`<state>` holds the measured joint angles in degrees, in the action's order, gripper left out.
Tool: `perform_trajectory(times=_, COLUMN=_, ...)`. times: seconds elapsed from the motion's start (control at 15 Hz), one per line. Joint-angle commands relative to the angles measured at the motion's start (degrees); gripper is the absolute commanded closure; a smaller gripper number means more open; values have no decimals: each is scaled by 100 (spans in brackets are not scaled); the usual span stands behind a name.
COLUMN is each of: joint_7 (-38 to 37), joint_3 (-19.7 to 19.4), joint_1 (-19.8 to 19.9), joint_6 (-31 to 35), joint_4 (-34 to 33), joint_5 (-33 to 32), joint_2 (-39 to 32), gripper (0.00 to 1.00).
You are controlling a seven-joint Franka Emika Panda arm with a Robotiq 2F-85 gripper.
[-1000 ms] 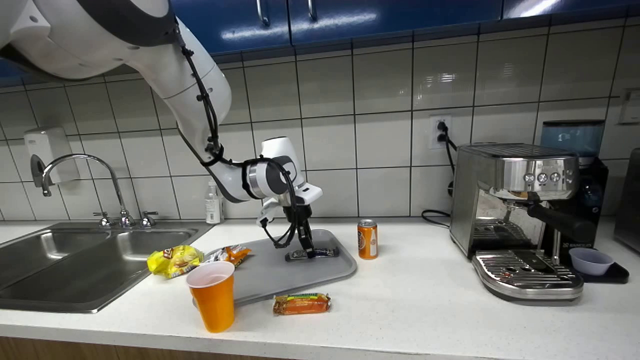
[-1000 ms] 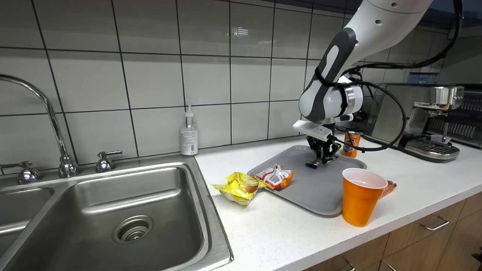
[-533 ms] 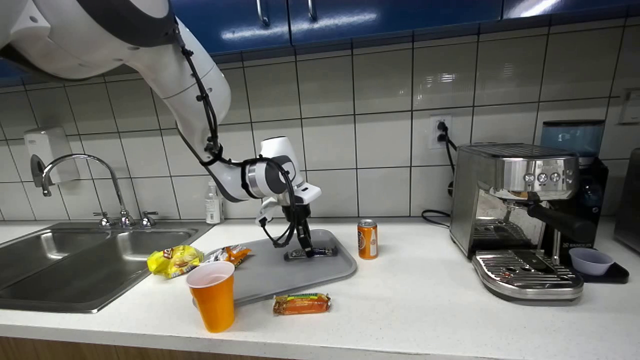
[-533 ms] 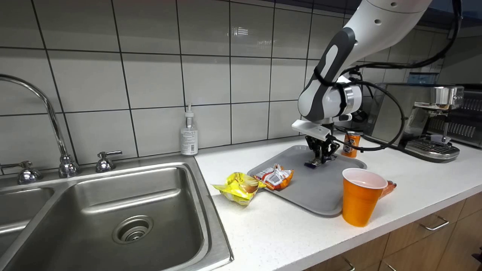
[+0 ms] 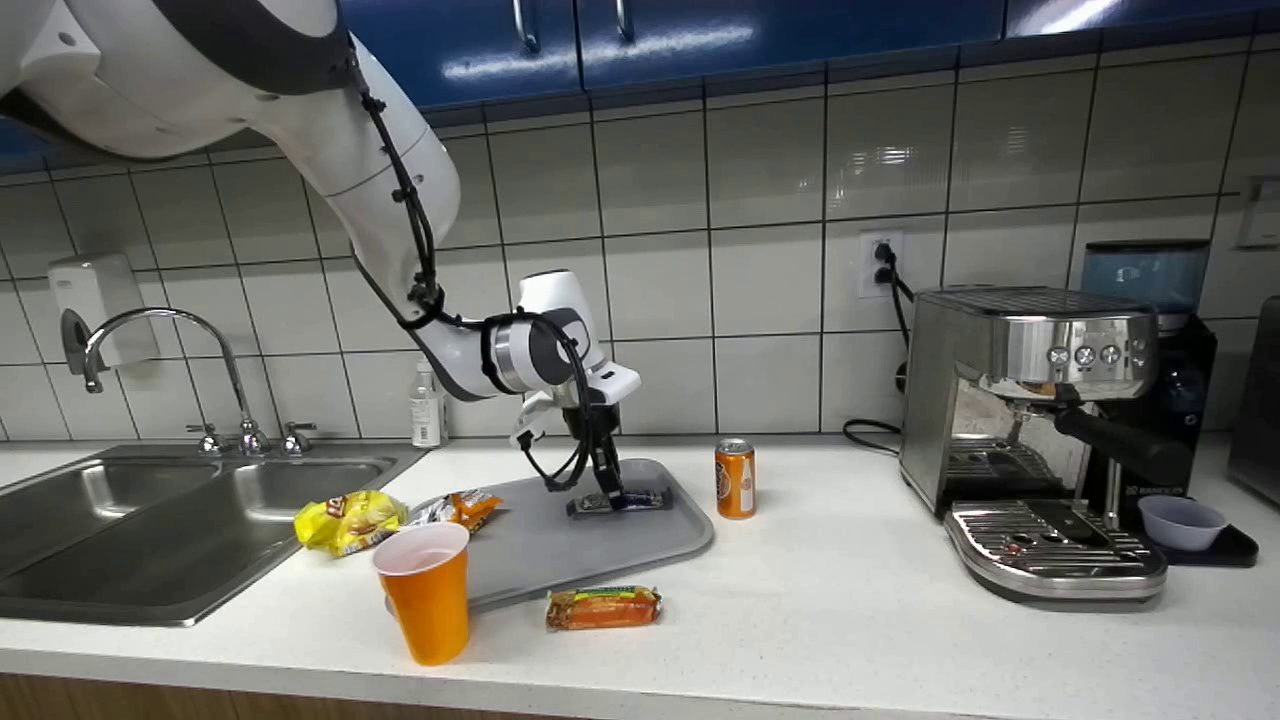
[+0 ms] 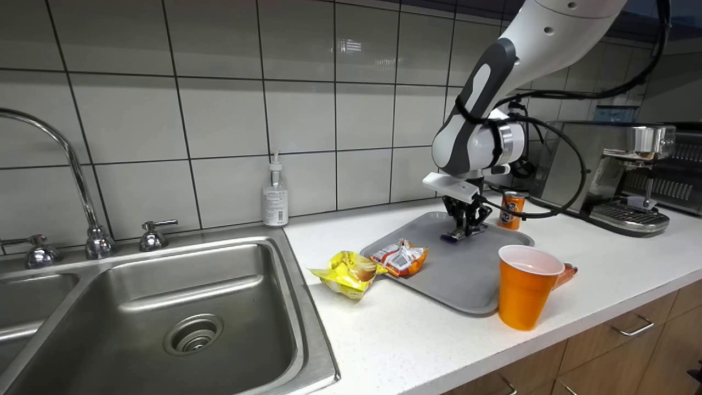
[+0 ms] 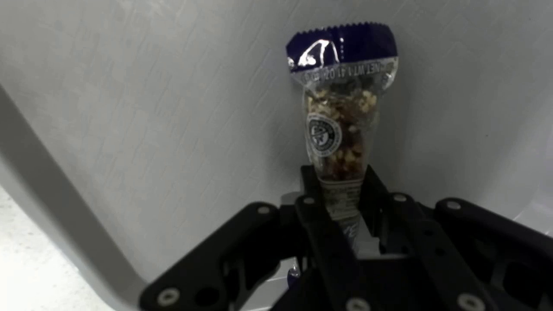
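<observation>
In the wrist view my gripper [image 7: 339,190] is shut on a clear-wrapped nut bar [image 7: 341,129] with a dark blue end. One black finger presses each side near its middle; the bar's lower part is hidden behind the linkage. Under it spreads a grey tray [image 7: 173,108]. Both exterior views place the gripper [image 5: 614,497] over the tray's far part, the bar [image 6: 453,237] lying level across the fingertips. Whether the bar touches the tray or hangs just above it, I cannot tell. An orange can [image 5: 735,480] stands on the counter beside the tray.
An orange cup [image 5: 432,610] stands at the tray's near edge, with an orange-wrapped bar [image 5: 603,608] close by. A yellow bag [image 6: 351,271] and an orange-white bag [image 6: 399,258] lie towards the sink [image 6: 296,307]. A coffee machine [image 5: 1030,400] stands on the counter.
The gripper and the bar have shifted slightly towards the sink side. The jaws have kept their grip; everything else stays where it was.
</observation>
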<state>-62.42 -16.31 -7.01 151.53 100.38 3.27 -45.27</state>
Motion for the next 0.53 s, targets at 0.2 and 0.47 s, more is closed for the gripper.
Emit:
perform_trajectory(times=0.2, joint_7=-3, joint_3=69, joint_1=-87, joint_6=-161, joint_4=-88, joint_5=-103, joint_2=65, gripper=93)
perform_trajectory(times=0.47, joint_7=3, joint_3=88, joint_1=-188, joint_6=-114, joint_4=-39, joint_5=-126, joint_2=124, gripper=93)
